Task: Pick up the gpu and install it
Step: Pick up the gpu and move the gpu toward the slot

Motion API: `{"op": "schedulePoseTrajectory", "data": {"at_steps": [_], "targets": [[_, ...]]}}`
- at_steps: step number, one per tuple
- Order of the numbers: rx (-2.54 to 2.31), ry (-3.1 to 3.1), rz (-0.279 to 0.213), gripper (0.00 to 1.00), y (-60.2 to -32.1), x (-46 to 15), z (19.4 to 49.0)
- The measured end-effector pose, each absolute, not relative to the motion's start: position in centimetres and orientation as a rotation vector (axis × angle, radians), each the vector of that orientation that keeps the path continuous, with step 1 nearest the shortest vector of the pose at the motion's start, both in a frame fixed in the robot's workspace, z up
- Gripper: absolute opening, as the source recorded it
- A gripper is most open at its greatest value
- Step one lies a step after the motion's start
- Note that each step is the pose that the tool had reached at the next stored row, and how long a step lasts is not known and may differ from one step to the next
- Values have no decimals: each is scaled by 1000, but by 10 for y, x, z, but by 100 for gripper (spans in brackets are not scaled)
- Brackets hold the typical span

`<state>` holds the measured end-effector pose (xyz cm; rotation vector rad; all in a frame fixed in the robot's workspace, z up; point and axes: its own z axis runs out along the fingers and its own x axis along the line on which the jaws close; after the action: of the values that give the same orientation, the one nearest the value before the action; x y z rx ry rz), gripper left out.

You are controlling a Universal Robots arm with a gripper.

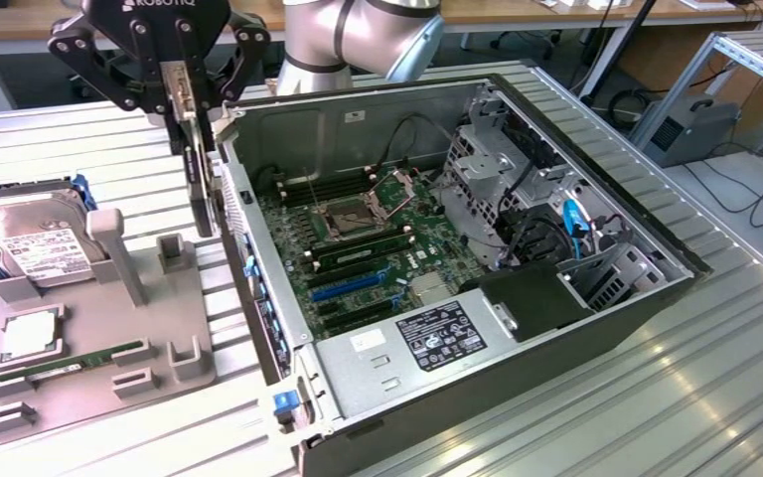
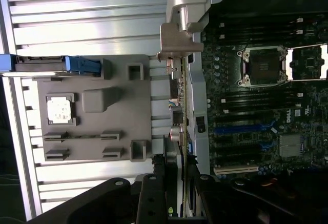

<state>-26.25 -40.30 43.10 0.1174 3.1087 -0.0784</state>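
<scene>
Fingers (image 1: pixel 174 97) of the gripper (image 1: pixel 191 111) are clenched on the gpu (image 1: pixel 202 194). The card is pinched by its upper edge and hung upright, edge-on, at about ten o'clock in the exterior view. It is held between the grey fixture (image 1: pixel 103 348) and the near wall of the open computer case (image 1: pixel 554 348), just beside that wall. Whether it touches the wall cannot be told. In the wrist view the silver bracket (image 2: pixel 179 34) is seen at one end of the card.

The carry is judged to be done well if the card is kept plumb, the pinch is not slackened, and the lower edge is raised clear of the wall's rim. A tilted card could be caught on the sheet metal.

Inside the case a motherboard (image 1: pixel 395 238) is laid flat, with an opened processor socket (image 1: pixel 351 212) near its middle. Blue expansion slots (image 1: pixel 349 285) are found at about six o'clock from that socket. A labelled power supply (image 1: pixel 408 348) is mounted beyond them, and a drive cage (image 1: pixel 488 189) with cables stands at three o'clock.

On the fixture, a hard drive (image 1: pixel 31 238) is stood at eleven o'clock. A processor chip (image 1: pixel 31 338) is seated at eight o'clock, and a green RAM stick (image 1: pixel 71 360) is laid towards six o'clock.
</scene>
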Motion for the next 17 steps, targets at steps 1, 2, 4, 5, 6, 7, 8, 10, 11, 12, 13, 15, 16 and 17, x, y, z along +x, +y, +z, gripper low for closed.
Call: {"op": "schedulePoseTrajectory", "data": {"at_steps": [1, 2, 4, 5, 6, 7, 8, 10, 11, 12, 13, 15, 16, 17], "targets": [[117, 3109, -78, 27, -403, -262, 431], [117, 3109, -78, 27, -403, -261, 431], [117, 3109, -78, 27, -403, -259, 431], [117, 3109, -78, 27, -403, -259, 431], [117, 3109, -78, 27, -403, -258, 431], [118, 3109, -78, 27, -403, -257, 431], [117, 3109, -78, 27, -403, -257, 431], [118, 3109, -78, 27, -403, -256, 431], [118, 3109, -78, 27, -403, -255, 431], [118, 3109, -78, 27, -403, -255, 431], [117, 3109, -78, 27, -403, -254, 431], [117, 3109, -78, 27, -403, -253, 431], [117, 3109, -78, 27, -403, -253, 431], [118, 3109, -78, 27, -403, -252, 430]]}}
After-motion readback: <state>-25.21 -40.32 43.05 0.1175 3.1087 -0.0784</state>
